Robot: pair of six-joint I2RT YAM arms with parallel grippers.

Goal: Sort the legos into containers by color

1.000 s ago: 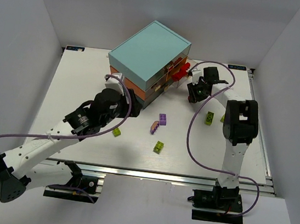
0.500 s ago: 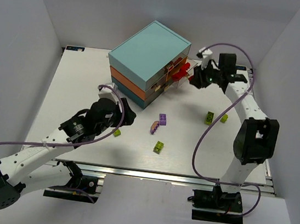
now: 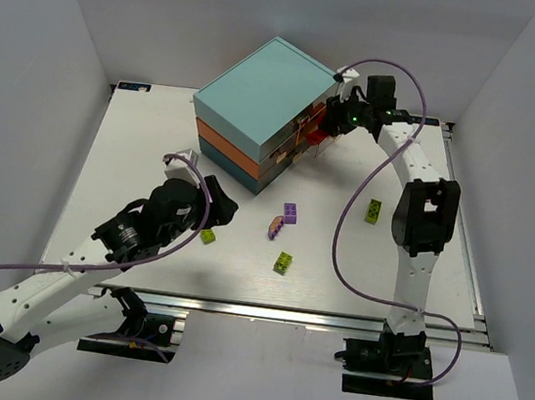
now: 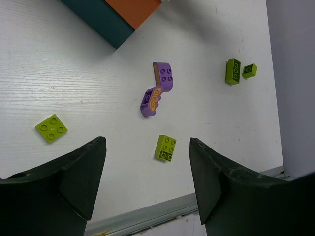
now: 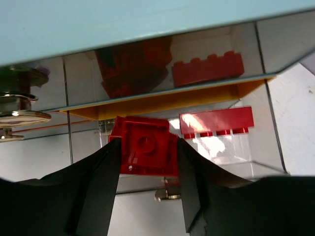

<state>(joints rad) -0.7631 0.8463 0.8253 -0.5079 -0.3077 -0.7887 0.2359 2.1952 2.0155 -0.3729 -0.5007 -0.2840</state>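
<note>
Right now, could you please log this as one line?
left fingers: open, empty | right fingers: red brick held at drawer | table: bricks unsorted

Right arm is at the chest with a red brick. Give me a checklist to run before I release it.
1. Red brick sits between the right pincer fingers: ok, both fingers flank it.
2. Colour match: ok, the open drawer already holds red bricks.
3. Brick fully past the drawer's front rim: cannot tell from either view.
4. Left pincer open and empty: ok.
5. Left arm apart from the chest: ok, it hangs over the loose yellow-green brick.
</note>
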